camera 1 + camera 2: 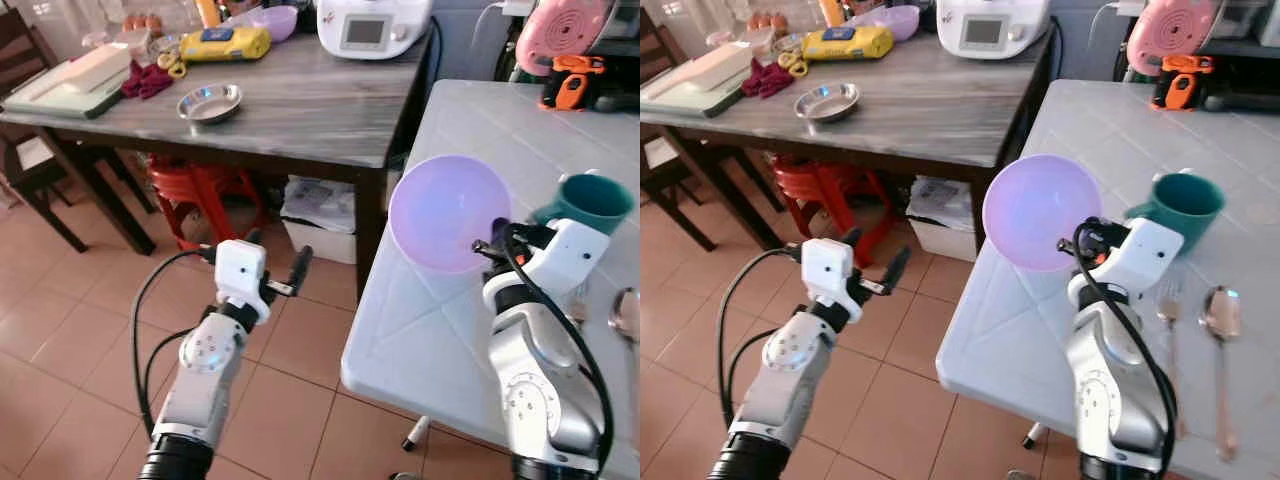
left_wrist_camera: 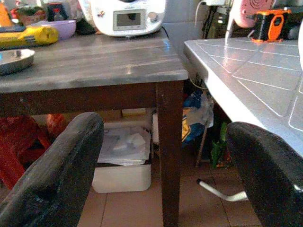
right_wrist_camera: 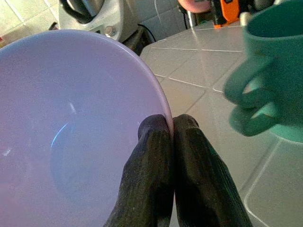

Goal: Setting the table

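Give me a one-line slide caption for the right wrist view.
Right gripper fingers pinch the rim of a lilac bowl, beside a teal mug on the white tiled table.

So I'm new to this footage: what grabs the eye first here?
The lilac bowl, tilted and pinched at its rim by the right gripper over the white table's edge. Just beside it stands a teal mug, with a fork and spoon laid out. The left gripper hangs open over the floor.
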